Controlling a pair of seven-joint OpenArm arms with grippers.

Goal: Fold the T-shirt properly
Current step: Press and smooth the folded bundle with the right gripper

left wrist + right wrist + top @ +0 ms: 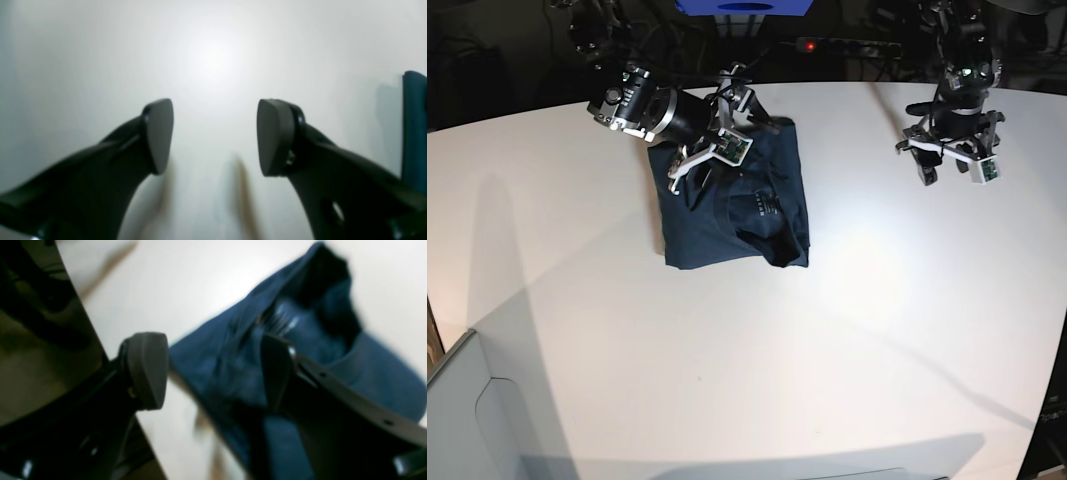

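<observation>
The T-shirt (pixel 735 205) lies on the white tabletop (pixel 757 360) as a compact, roughly rectangular bundle, already doubled over itself. The collar with its pale label print faces up near the middle of the bundle, and a loose, rumpled edge shows at the corner nearest the camera in the base view.

Handling, as a judgement: the cloth is soft, light and limp. It will sag and drape from any single hold and will not keep a crease unaided. It is not fragile, and cotton should offer the pads fair friction. The best hold is a pinch through all layers at a corner or a folded edge; a pinch on the top layer alone is likely to peel the bundle open.

The right gripper (pixel 710 152) hangs over the far edge of the T-shirt. Its jaws are spread and hold nothing; in the right wrist view one pad is over the cloth and the other over bare tabletop beside it.

The left gripper (pixel 950 152) is well apart from the T-shirt, above bare tabletop. Its jaws are spread and empty.

Nothing else lies on the tabletop near the T-shirt. Cables and dark equipment stand beyond the tabletop's far edge, behind the T-shirt, clear of the work.
</observation>
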